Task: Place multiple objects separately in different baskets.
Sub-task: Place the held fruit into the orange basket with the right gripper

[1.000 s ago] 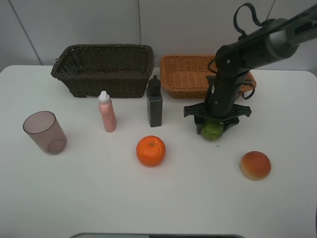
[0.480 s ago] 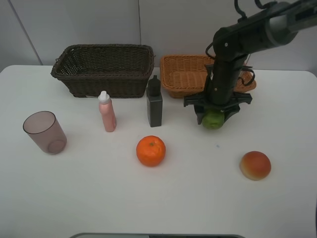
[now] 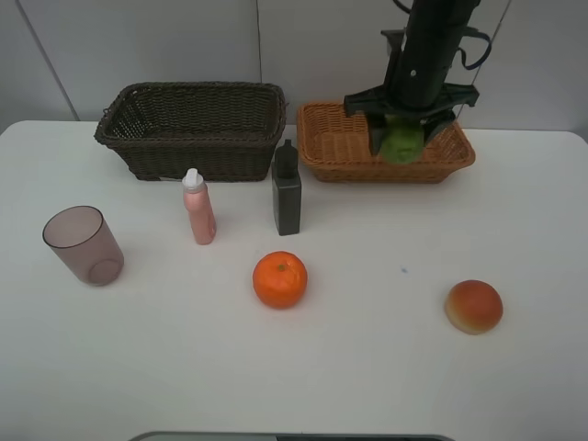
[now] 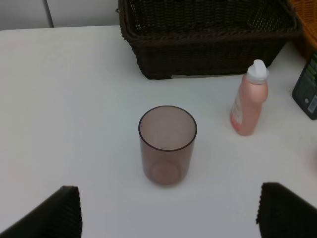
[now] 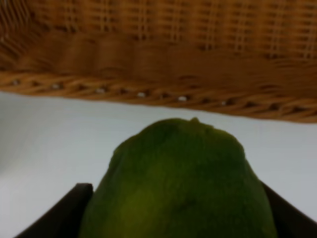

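Step in hand: drop-off of green fruit [image 3: 401,145] into tan basket [image 3: 323,169].

Obs.:
- Right gripper [image 3: 401,138] is clamped on the green fruit, one jaw on each side, fruit hanging below the wrist. It is lifted clear of the table [image 3: 386,367].
- In the high view the fruit sits over the tan basket. In the right wrist view the basket's woven wall is ahead of the fruit, with bare table between them. I cannot tell whether the fruit is truly over the basket's inside or just short of its near wall.
- Left gripper [image 4: 168,203] has its jaws wide apart and holds nothing. It faces the cup [image 4: 167,144] from a distance.
- Pink bottle [image 3: 198,209] and green bottle [image 3: 286,191] stand upright in front of the dark basket [image 3: 193,129]. Orange [image 3: 280,278] and peach [image 3: 474,306] lie on the table, well apart from the drop-off.

How to do it well (judgement):
1. Carry the fruit further back until the wrist view shows basket floor under it, not table. The high view alone can mislead because the fruit is raised.
2. Aim for the middle of the basket. A round fruit rolls, and a release near the low rim could send it over the edge.
3. Lower it close to the floor before letting go, since the basket looks light and a drop could make the fruit bounce.
4. Part the jaws fully, then lift straight up, so a jaw does not catch the weave and drag the basket.
5. Risk: the wide jaw bar may clip the rim on the way down, so descend inside the walls.
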You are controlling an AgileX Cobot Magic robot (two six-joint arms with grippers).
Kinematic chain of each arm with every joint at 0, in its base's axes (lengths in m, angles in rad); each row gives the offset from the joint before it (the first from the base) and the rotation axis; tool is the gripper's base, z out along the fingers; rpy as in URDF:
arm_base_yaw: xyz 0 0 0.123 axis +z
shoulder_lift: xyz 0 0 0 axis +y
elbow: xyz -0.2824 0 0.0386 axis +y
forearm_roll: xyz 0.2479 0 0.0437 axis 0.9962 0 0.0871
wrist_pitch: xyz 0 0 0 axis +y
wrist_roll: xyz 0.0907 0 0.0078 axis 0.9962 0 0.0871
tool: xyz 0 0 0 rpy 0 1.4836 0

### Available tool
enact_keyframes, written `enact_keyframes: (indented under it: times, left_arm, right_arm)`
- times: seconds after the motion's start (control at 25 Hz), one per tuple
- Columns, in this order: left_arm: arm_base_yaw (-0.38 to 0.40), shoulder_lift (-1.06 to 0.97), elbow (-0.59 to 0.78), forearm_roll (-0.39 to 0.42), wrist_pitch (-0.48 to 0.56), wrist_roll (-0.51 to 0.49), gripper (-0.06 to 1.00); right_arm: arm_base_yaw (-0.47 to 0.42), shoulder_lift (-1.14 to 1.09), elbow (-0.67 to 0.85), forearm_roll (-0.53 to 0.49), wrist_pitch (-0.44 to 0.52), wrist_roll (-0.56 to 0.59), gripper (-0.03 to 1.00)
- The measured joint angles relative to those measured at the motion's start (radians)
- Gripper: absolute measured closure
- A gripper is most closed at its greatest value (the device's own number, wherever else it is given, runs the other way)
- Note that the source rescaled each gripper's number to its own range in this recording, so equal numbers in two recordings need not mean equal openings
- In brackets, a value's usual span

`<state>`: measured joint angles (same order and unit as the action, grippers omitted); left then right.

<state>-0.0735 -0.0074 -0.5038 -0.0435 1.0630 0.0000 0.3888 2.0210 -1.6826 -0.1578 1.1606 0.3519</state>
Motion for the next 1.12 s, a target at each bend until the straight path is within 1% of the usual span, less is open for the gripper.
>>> enact_keyframes:
  times: [0.24,0.44,0.64,0.76,1.0,1.04,1.12]
  left_arm:
    - [0.000,0.000,0.000,0.000,0.000,0.000,0.03]
    - [0.000,0.000,0.000,0.000,0.000,0.000,0.03]
    - [0.000,0.000,0.000,0.000,0.000,0.000,0.03]
    - [0.000,0.000,0.000,0.000,0.000,0.000,0.03]
    - [0.000,0.000,0.000,0.000,0.000,0.000,0.03]
    - [0.000,0.000,0.000,0.000,0.000,0.000,0.03]
    - [0.000,0.000,0.000,0.000,0.000,0.000,0.03]
  right_arm:
    - [-0.077,0.040,-0.079,-0.025,-0.107,-0.001,0.57]
    - [-0.134,0.119,-0.091,-0.033,-0.273,-0.001,0.57]
    - [-0.142,0.195,-0.091,-0.078,-0.400,-0.001,0.57]
    - [-0.142,0.237,-0.091,-0.103,-0.438,-0.001,0.57]
    - [-0.142,0.271,-0.091,-0.110,-0.468,0.002,0.57]
    - [-0.142,0.271,-0.091,-0.110,-0.475,0.002,0.54]
    - [-0.142,0.271,-0.092,-0.111,-0.478,0.002,0.32]
